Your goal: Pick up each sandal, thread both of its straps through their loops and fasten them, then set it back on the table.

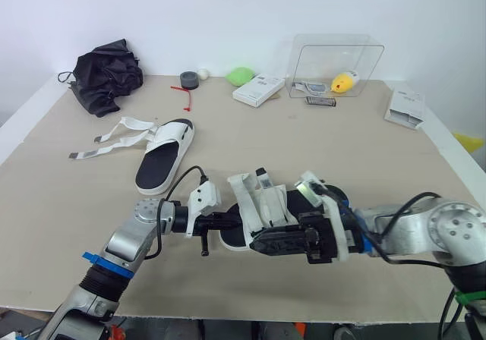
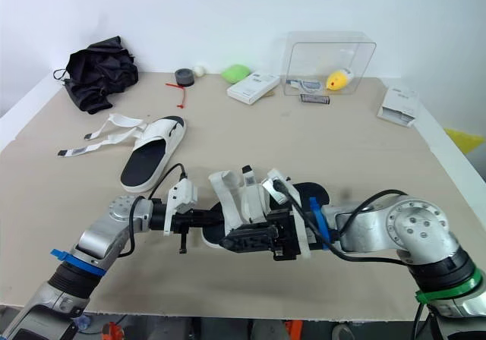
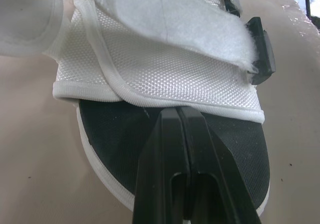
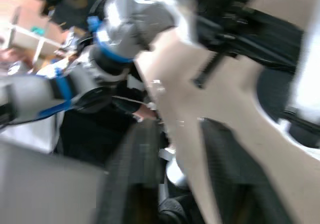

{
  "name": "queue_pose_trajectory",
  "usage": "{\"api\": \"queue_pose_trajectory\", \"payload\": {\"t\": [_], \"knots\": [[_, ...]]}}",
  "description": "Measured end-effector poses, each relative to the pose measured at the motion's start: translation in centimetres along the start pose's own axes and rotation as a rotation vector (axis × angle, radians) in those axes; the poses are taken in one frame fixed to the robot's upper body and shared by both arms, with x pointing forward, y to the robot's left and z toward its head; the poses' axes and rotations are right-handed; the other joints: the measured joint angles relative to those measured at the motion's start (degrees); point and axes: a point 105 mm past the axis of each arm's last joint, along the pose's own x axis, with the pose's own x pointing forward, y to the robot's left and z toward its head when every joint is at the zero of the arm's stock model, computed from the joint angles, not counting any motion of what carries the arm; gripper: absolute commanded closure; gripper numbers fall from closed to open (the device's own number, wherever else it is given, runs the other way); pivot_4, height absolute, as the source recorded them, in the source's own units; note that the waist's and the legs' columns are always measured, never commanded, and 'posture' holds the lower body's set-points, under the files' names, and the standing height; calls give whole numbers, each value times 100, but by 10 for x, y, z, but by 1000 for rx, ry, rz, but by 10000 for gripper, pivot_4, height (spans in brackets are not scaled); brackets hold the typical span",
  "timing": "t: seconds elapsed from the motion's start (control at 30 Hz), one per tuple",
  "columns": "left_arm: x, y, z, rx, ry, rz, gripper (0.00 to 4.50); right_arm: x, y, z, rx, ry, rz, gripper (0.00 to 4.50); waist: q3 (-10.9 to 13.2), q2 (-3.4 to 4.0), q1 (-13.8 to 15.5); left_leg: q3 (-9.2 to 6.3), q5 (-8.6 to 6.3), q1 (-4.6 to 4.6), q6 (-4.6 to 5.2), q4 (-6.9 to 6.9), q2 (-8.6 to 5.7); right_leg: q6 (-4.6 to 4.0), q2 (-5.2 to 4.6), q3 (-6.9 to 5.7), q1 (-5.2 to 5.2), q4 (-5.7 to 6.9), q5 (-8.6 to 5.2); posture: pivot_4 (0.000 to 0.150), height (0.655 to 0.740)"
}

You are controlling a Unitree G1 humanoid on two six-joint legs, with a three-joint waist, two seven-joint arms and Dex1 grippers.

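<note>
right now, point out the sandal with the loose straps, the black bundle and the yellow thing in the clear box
sandal with loose straps (image 1: 157, 167): left eye view, on its black footbed
black bundle (image 1: 106, 74): left eye view, middle of the fabric
yellow thing (image 1: 345, 82): left eye view, centre of its body

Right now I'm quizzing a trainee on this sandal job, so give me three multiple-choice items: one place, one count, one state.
1. Where is the black bundle? A far left of the table B in the clear box C under a sandal
2. How many sandals? A one B two C three
3. The far sandal has straps that are: A fastened B loose C missing

A: it lies by the far left edge.
B: the far one plus the near sandal.
B: they trail flat, unthreaded.
</note>
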Motion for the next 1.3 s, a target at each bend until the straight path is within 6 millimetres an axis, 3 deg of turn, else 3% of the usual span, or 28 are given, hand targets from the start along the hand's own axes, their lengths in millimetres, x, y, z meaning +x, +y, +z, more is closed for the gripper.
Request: {"api": "queue_pose_trajectory", "payload": {"t": [0.1,0.23,0.53,0.7,1.0,1.1,1.3], "knots": [[0,0,0,-1,0,1,45000,-5,7,15,-63,-17,11,191,3,-6,0,-2,0,2,0,0,2,-19,-2,-1,1,-1,-10,1500,7400],[0,0,0,1,-1,0,45000,-9,-8,32,-44,-33,-55,191,3,-6,2,3,0,2,0,0,1,-37,-12,3,-1,-1,-4,1500,7400],[1,0,1,3,-2,-6,45000,3,-53,40,-55,49,-230,191,3,-3,10,1,-1,-6,0,-3,-6,-17,-11,-3,-6,-1,1,1500,7400],[1,0,1,2,-3,-5,45000,11,-54,48,-88,89,-213,191,5,1,11,-2,-1,-6,0,-3,-7,-14,-11,-6,-5,-1,3,1500,7400],[1,-1,1,1,-7,5,45000,29,-55,41,-92,166,-173,191,4,1,10,-4,-1,-6,0,-3,-9,-12,-11,-9,-4,0,4,1500,7400],[1,-1,1,1,-7,6,45000,29,-58,42,-90,162,-184,12229,4,1,9,-2,-1,-6,0,-3,-11,-11,-12,-8,-5,0,5,1500,7400],[1,-1,1,2,-8,8,45000,24,-61,46,-86,148,-197,42216,4,1,9,-3,-1,-6,0,-3,-13,-10,-11,-9,-4,0,5,1500,7400]]}}
